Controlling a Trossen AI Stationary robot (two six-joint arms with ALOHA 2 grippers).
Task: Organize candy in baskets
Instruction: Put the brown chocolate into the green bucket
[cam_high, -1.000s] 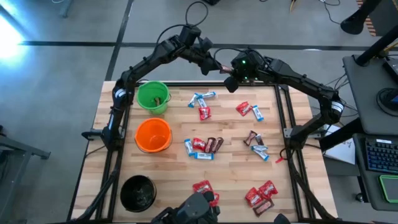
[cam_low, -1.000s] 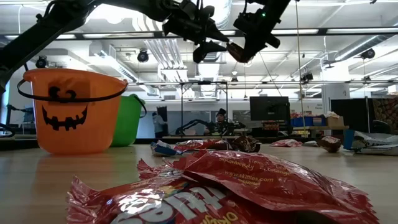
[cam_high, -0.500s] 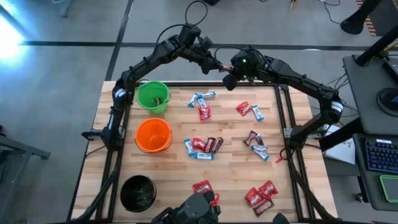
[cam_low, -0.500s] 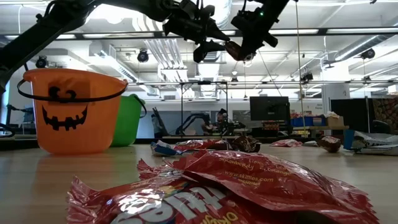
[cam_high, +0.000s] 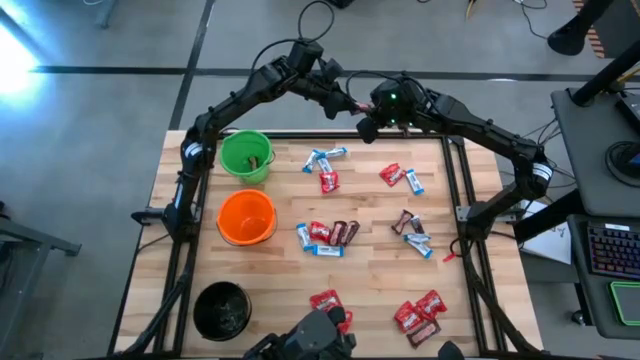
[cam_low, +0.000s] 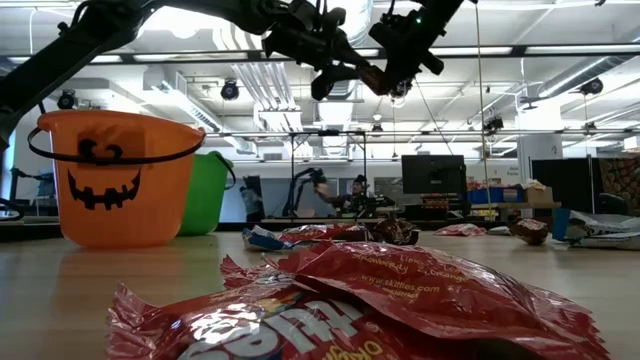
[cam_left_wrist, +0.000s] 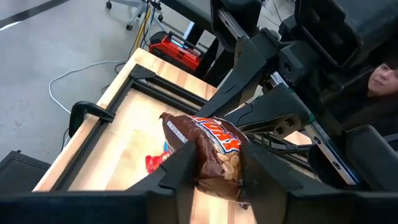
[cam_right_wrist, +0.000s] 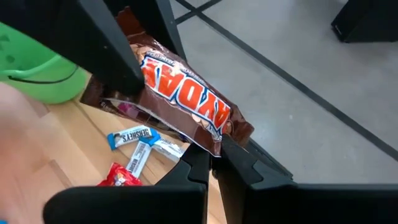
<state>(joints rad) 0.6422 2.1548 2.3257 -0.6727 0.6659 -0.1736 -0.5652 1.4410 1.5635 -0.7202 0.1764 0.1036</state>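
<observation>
A brown candy bar (cam_right_wrist: 180, 87) hangs in the air above the table's far edge, between my two grippers. My left gripper (cam_high: 350, 104) comes at it from the left and is shut on one end. My right gripper (cam_high: 368, 124) comes from the right and is shut on the other end. The green basket (cam_high: 246, 155), orange basket (cam_high: 246, 216) and black basket (cam_high: 221, 308) stand along the table's left side. Several red, blue-and-white and brown candies (cam_high: 328, 233) lie scattered on the wood. My left gripper pinches the brown bar's wrapper (cam_left_wrist: 214, 163) between its two fingers, one finger (cam_left_wrist: 181, 168) on each flat side. The bar is lifted clear of the table and sticks out beyond the fingers toward the other arm. My right gripper pinches the seam edge of the bar's wrapper (cam_right_wrist: 216, 144) at its near end between its two fingertips. The fingers slant downward from the table's right. The bar stretches away from them, clear of the table, with its far end at the left gripper's finger (cam_right_wrist: 115, 53).
A dark frame (cam_high: 452, 170) runs round the table's far and right sides under the arms. A red wrapper (cam_low: 330, 310) lies right in front of the low camera. More candy (cam_high: 418, 315) lies near the front right corner.
My right gripper has tipped up a little and raised its end of the brown bar. My left gripper's fingers have closed in on the bar's other end. Both arms have otherwise stayed in place above the far edge.
</observation>
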